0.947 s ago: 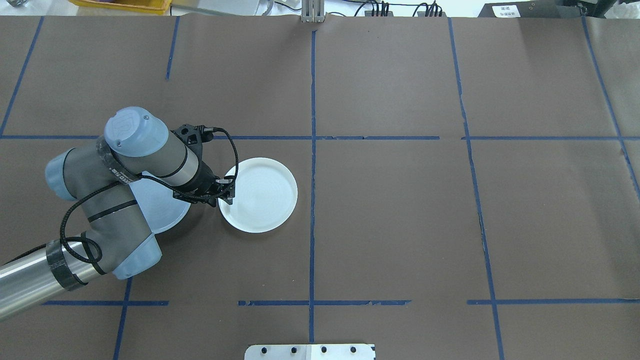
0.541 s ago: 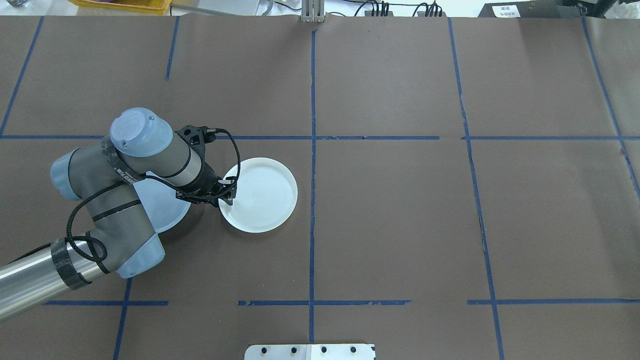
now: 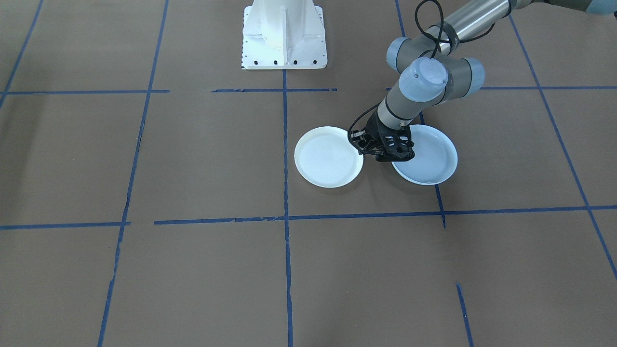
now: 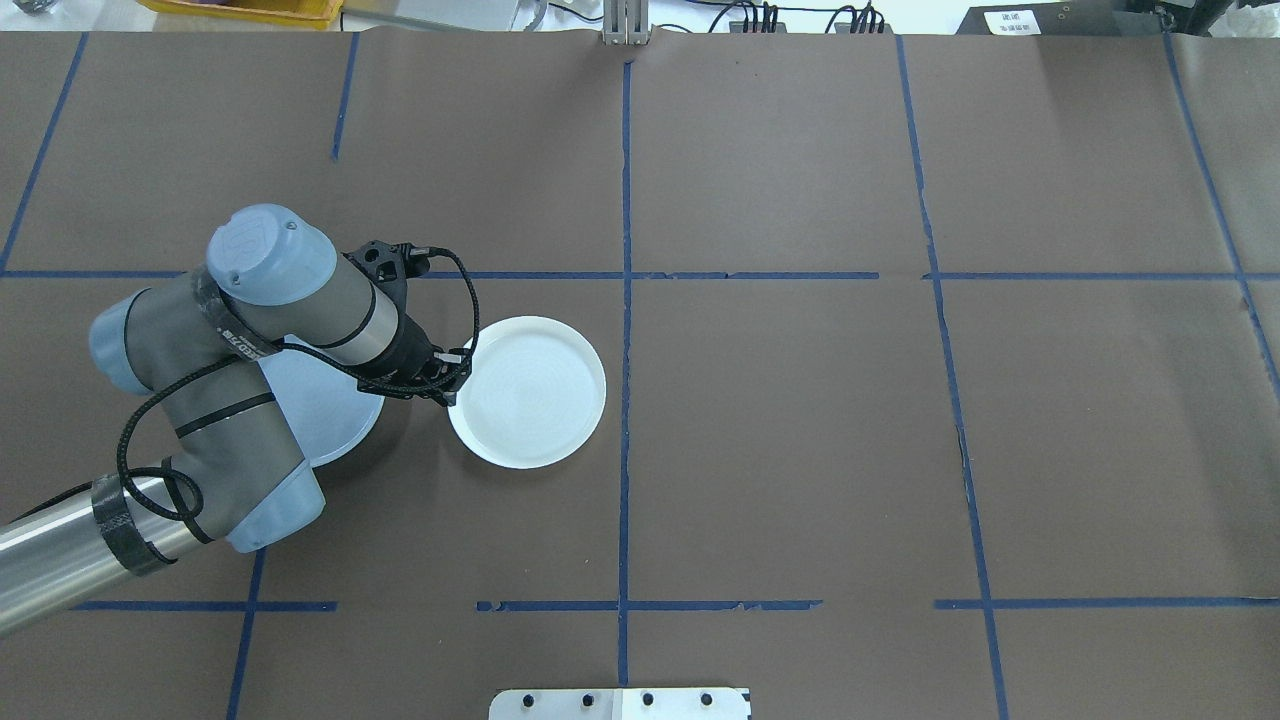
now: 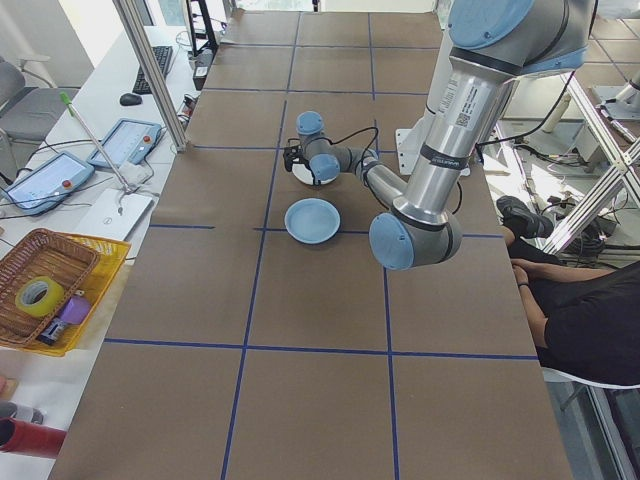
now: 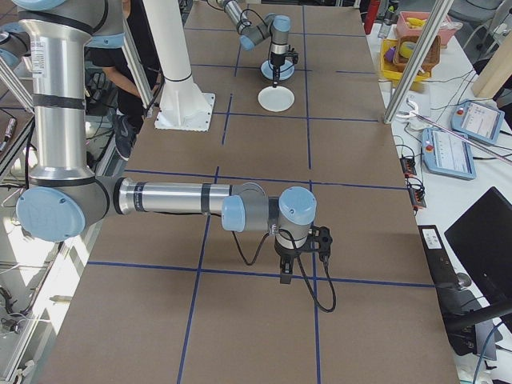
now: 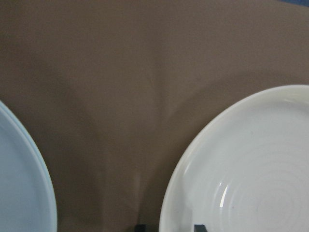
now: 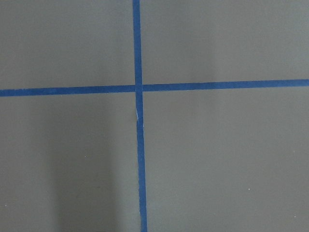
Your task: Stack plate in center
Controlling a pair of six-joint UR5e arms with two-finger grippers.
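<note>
Nearest in the right-side view, the right gripper (image 6: 286, 276) hangs low over the brown table (image 4: 800, 450), beside a crossing of blue tape lines (image 8: 137, 88). Its own camera shows only table and tape, so I cannot tell how its jaws stand.

Farther along the table, the left arm (image 4: 230, 400) bends over the pale blue plate (image 4: 340, 425). This plate lies flat on the table at the same place as half a second before. It is partly covered by the arm in the overhead view. Nothing is stacked on it.

Just beyond it, the left gripper (image 4: 447, 385) points down at the edge of the white plate (image 4: 527, 392) that faces the blue one. In the wrist view the two fingertips (image 7: 140, 226) stand on both sides of this rim, one outside and one inside. The gap between them is narrow, so they seem to pinch the rim.

Compared with the earlier overhead pictures, the white plate has shifted a little to the right, away from the blue plate. The strip of bare table between the two plates is now a little wider. The arm's elbow has gone back slightly to the left. The two plates are near each other and do not touch.
</note>
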